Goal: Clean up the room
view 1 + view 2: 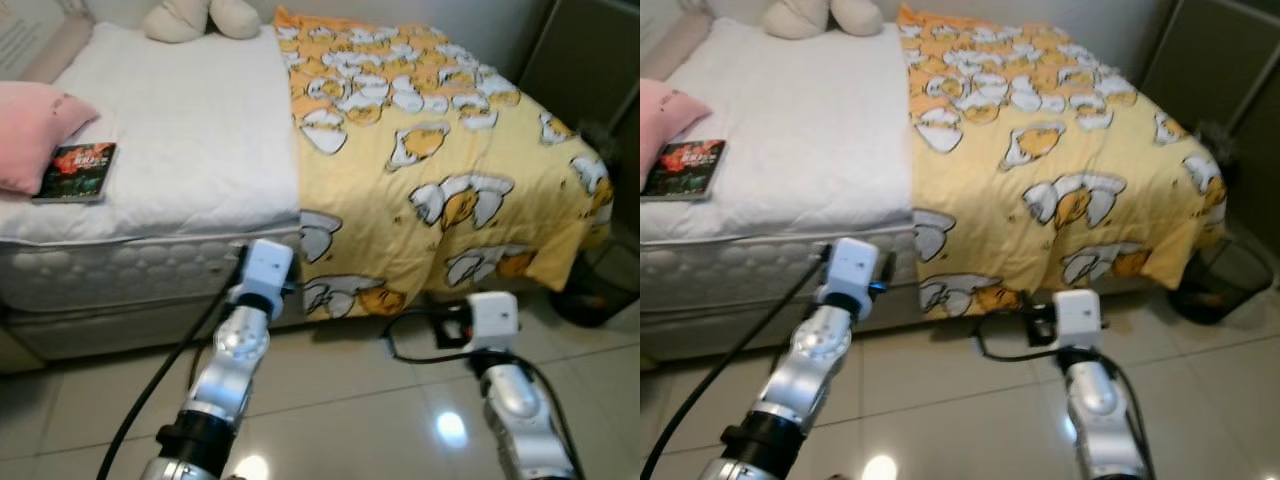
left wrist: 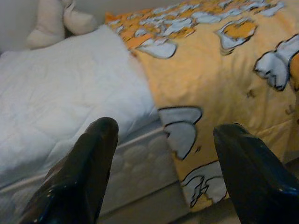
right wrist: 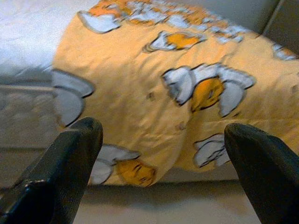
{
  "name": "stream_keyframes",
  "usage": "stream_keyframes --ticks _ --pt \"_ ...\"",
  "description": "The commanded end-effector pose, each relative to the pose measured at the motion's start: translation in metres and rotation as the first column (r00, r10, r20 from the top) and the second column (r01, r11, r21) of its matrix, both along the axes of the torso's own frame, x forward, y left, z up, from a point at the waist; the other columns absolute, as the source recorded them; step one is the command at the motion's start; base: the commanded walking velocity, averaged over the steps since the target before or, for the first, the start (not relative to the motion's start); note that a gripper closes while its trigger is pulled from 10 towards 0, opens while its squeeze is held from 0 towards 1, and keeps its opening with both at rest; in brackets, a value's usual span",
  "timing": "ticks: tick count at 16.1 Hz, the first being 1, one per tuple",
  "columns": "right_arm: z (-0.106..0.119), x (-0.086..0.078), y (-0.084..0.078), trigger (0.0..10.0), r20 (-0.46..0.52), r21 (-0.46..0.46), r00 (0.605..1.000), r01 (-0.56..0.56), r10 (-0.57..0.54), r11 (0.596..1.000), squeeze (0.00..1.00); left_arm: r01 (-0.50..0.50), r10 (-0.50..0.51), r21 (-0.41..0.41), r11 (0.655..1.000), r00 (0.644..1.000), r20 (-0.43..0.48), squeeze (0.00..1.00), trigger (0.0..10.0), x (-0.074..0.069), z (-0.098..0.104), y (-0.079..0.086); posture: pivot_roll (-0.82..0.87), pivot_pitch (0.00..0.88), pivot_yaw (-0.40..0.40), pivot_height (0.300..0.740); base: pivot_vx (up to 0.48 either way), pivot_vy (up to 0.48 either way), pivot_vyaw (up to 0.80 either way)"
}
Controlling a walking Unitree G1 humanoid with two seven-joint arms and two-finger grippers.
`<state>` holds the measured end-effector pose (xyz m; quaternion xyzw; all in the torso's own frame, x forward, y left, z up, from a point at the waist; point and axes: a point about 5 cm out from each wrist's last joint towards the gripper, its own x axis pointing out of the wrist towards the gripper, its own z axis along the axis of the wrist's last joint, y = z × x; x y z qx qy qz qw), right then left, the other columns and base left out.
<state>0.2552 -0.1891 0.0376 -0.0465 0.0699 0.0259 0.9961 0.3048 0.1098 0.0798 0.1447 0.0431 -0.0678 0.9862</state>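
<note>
A Unitree G1 is standing at the side of a bed (image 1: pixel 180 150), its two silver arms reaching toward the mattress edge. The left pincer (image 2: pixel 163 163) is hovering spread wide, empty, just short of the bed's quilted side where the white sheet (image 1: pixel 190 120) is meeting a yellow duck-print blanket (image 1: pixel 430 150). The right pincer (image 3: pixel 163 163) is likewise gaping open and empty, facing the blanket's hanging edge above the tiled floor (image 1: pixel 350 400). A book (image 1: pixel 78 171) is lying on the sheet near the bed's left end, touching a pink pillow (image 1: pixel 30 130). A cream plush toy (image 1: pixel 200 17) is sitting at the bed's far side.
</note>
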Motion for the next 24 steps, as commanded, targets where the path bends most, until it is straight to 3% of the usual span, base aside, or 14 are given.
stream_keyframes --ticks 1,4,8,13,15,21,24 --pt "-0.001 0.0 0.006 10.0 -0.004 0.008 1.0 -0.017 0.017 1.0 0.0 -0.018 0.018 0.024 1.0 1.0 0.01 0.0 10.0 0.001 0.002 0.009 -0.01 0.0 -0.038 0.722 0.0 0.0 0.0" --pt "-0.001 0.001 0.009 10.0 0.001 0.011 1.0 -0.029 0.029 1.0 0.0 -0.038 0.04 -0.059 0.998 0.999 0.026 0.0 10.0 0.0 0.006 0.013 -0.01 0.007 -0.045 0.722 0.315 0.0 0.0" --pt "0.0 -0.002 0.004 10.0 0.002 0.002 0.999 -0.044 0.044 0.999 0.0 -0.035 0.036 -0.066 0.997 0.999 0.01 0.0 10.0 -0.003 0.002 0.011 -0.01 0.022 -0.052 0.722 0.472 0.0 0.0" --pt "0.001 -0.002 0.002 10.0 -0.003 0.003 0.999 -0.049 0.049 0.999 0.0 0.022 -0.023 -0.072 0.997 1.0 -0.016 0.0 10.0 -0.003 -0.001 -0.006 -0.02 0.034 -0.058 0.722 0.377 0.0 0.71" --pt "0.001 -0.003 0.0 10.0 -0.006 0.008 0.999 -0.041 0.041 0.999 0.0 0.029 -0.032 -0.15 0.988 0.999 -0.017 0.0 10.0 -0.006 -0.001 -0.005 -0.03 0.035 -0.055 0.722 0.0 -0.221 0.66" --pt "0.0 -0.001 0.001 10.0 -0.007 0.015 0.999 -0.031 0.032 0.999 0.0 0.039 -0.04 -0.068 0.997 0.999 -0.015 0.0 10.0 -0.003 -0.003 -0.009 -0.04 0.01 -0.031 0.722 0.0 -0.479 0.65" --pt "0.001 0.001 0.001 10.0 -0.001 0.017 1.0 -0.024 0.024 1.0 0.0 0.048 -0.052 -0.079 0.996 0.997 -0.048 0.0 10.0 -0.002 -0.008 -0.005 -0.05 0.0 -0.012 0.722 0.0 -0.458 0.64"
